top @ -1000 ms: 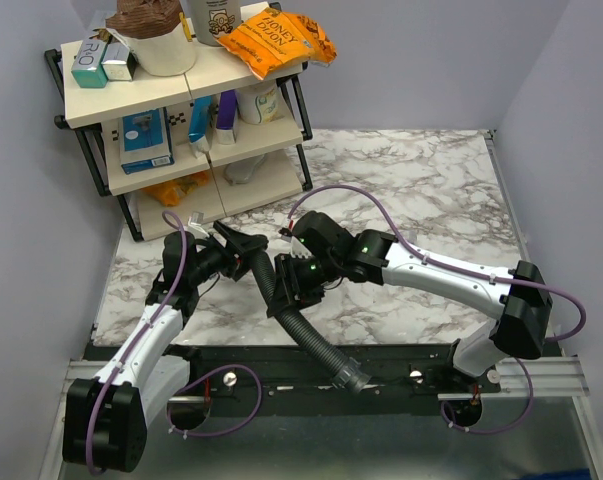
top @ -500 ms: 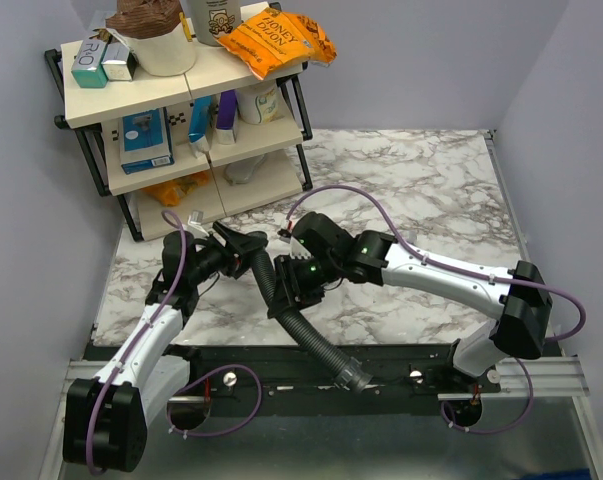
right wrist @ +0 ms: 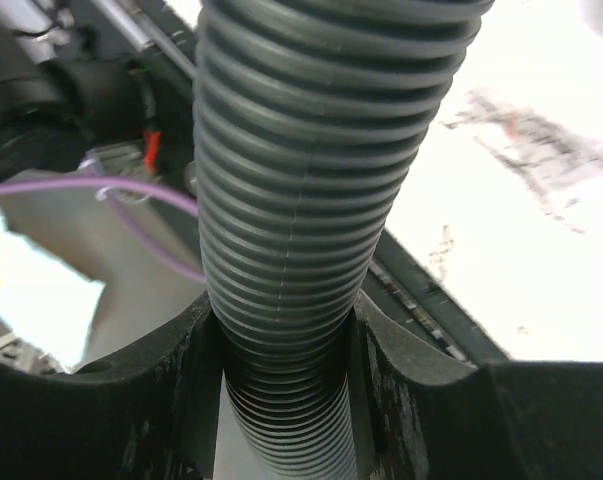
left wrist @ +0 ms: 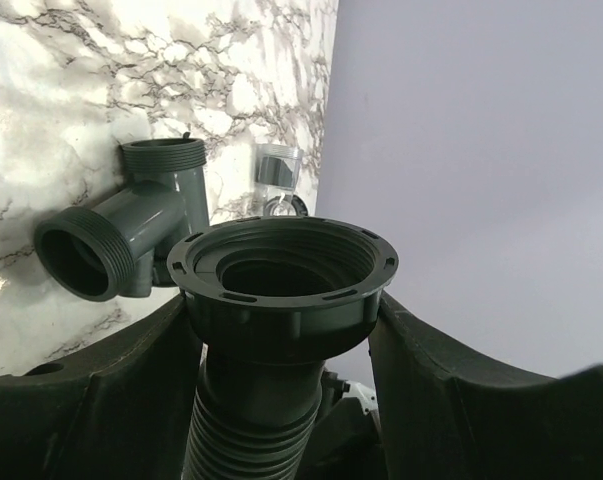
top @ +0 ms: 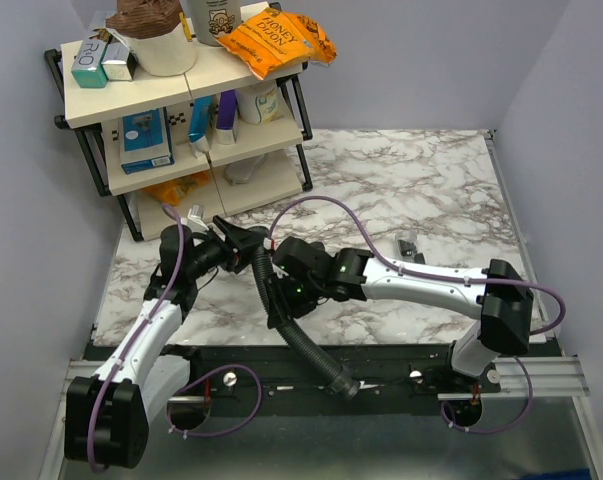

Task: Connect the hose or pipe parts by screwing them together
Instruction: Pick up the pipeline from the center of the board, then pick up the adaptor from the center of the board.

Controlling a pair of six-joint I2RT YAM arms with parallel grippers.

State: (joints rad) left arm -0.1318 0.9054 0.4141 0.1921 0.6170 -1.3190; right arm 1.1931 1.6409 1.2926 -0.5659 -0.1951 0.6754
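Note:
The black ribbed hose point(top: 316, 350) runs from the left-centre of the marble table down to the near rail. My left gripper point(top: 243, 243) is shut on its wide collar end point(left wrist: 281, 265), a finger on either side just under the rim, and holds it off the table. My right gripper point(top: 286, 300) is shut on the ribbed body point(right wrist: 311, 150) partway down. The dark grey branched pipe fitting point(left wrist: 131, 235) lies on the table beyond the collar with its threaded mouths open; in the top view my right arm hides it.
A three-tier shelf rack point(top: 181, 130) with boxes, bottles and a snack bag stands at the back left. A small clear and metal piece point(top: 406, 245) lies right of centre. The black base rail point(top: 401, 385) runs along the near edge. Walls close in at the right and back.
My left gripper has closed on the collar. My right arm has moved lower and turned a little, uncovering the small piece.

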